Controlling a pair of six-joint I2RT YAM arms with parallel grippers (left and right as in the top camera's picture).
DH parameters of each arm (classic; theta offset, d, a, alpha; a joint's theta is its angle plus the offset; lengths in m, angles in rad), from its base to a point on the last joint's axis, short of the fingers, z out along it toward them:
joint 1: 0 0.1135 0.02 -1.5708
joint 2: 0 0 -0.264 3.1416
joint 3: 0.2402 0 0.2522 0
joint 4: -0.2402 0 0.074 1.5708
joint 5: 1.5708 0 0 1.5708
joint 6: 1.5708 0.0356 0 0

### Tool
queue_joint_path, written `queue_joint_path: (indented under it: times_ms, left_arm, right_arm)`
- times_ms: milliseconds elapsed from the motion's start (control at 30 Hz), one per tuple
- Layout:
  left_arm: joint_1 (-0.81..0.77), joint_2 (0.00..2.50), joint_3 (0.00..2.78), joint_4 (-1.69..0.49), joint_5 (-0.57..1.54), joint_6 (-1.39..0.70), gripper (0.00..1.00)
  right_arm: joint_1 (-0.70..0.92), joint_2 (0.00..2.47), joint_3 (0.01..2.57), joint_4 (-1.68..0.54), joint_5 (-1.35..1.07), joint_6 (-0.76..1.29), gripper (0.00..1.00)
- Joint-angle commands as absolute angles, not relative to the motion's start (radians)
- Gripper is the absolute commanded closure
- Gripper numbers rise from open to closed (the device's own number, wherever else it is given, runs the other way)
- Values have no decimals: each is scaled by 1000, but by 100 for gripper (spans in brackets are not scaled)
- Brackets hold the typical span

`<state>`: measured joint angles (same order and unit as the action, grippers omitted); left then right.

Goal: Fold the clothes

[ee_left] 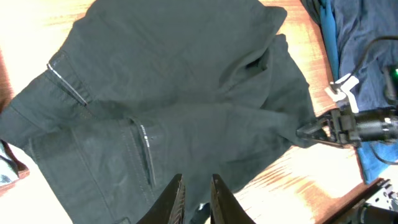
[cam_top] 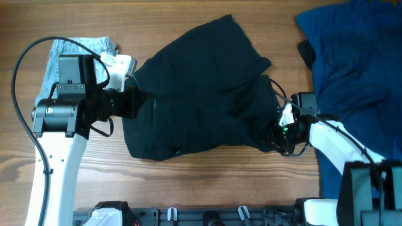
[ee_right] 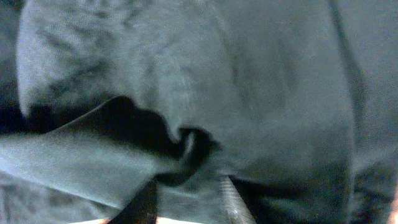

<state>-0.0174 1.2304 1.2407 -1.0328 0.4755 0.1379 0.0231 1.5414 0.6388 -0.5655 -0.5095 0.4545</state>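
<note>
Black shorts (cam_top: 201,88) lie rumpled on the table (cam_top: 188,188), limp and light (they'll sag wherever unsupported); best held by corners. Left gripper (ee_left: 198,182) hovers empty above them, jaws almost together; right gripper (ee_left: 308,132) noses the opposite hem, hold unclear.

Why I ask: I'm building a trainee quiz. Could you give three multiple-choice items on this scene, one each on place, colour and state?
1. Where in the overhead view do the light-blue denim shorts lie on the table?
A. top left
B. centre
C. bottom right

2. What colour is the big garment at the right edge?
A. red
B. white
C. royal blue

3. How do the black shorts lie?
A. rolled into a tight tube
B. rumpled and spread out
C. hanging off the table

Answers:
1 A, they show at the top-left corner.
2 C, its cloth is deep blue.
3 B, loose folds and wrinkles run across them mid-table.
</note>
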Motion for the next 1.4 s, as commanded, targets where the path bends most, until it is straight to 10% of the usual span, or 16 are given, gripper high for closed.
queue_joint_path:
  times_ms: [0,400,567,800,867,933,1367]
  left_arm:
    - [-15,1227,1240,-1033,481,150,85]
    - [-15,1227,1240,-1028,481,150,85]
    - [-15,1227,1240,-1026,480,150,85]
    - [-15,1227,1240,-1015,481,150,85]
    - [-15,1227,1240,-1015,481,150,85]
    - [-15,1227,1240,-1014,481,150,85]
    - [-15,1227,1240,-999,481,150,82]
  right_arm:
    - [30,1591,624,-544,-538,371,87]
    - [12,1567,897,-634,-491,408,96]
    - [39,1567,879,-815,-498,190,46]
    - [231,1567,750,-565,-341,214,27]
    - [246,1568,733,-544,-281,253,36]
    - [242,1568,733,-545,-200,312,96]
    - [139,1541,1105,-728,-240,134,93]
